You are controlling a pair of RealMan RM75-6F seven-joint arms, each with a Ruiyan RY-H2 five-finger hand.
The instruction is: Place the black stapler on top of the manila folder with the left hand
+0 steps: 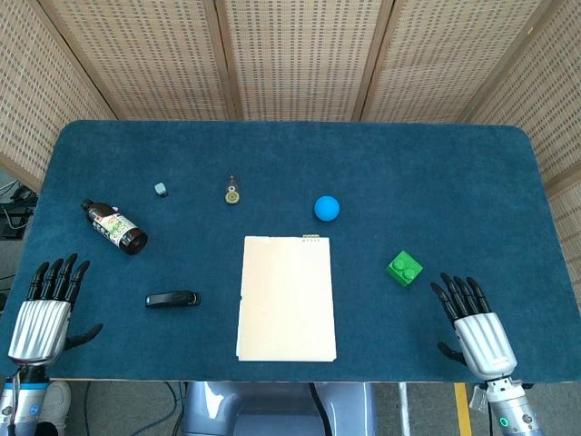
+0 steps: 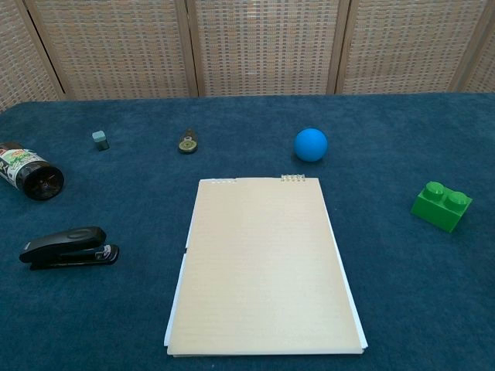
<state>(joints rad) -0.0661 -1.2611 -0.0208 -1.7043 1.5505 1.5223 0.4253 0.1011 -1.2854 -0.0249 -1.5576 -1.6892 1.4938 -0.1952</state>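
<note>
The black stapler (image 1: 172, 299) (image 2: 68, 247) lies flat on the blue table, left of the manila folder (image 1: 287, 297) (image 2: 263, 267). The folder is a pale rectangle at the table's front centre, with nothing on it. My left hand (image 1: 47, 312) hovers at the front left corner, open, fingers spread and pointing away, about a hand's width left of the stapler. My right hand (image 1: 474, 326) hovers at the front right, also open and holding nothing. Neither hand shows in the chest view.
A dark bottle (image 1: 114, 226) (image 2: 29, 175) lies on its side behind the stapler. A small grey block (image 1: 161, 189) (image 2: 100, 139), a small round item (image 1: 232, 191) (image 2: 188, 142), a blue ball (image 1: 327, 208) (image 2: 310, 144) and a green brick (image 1: 405, 268) (image 2: 441, 205) are spread across the table.
</note>
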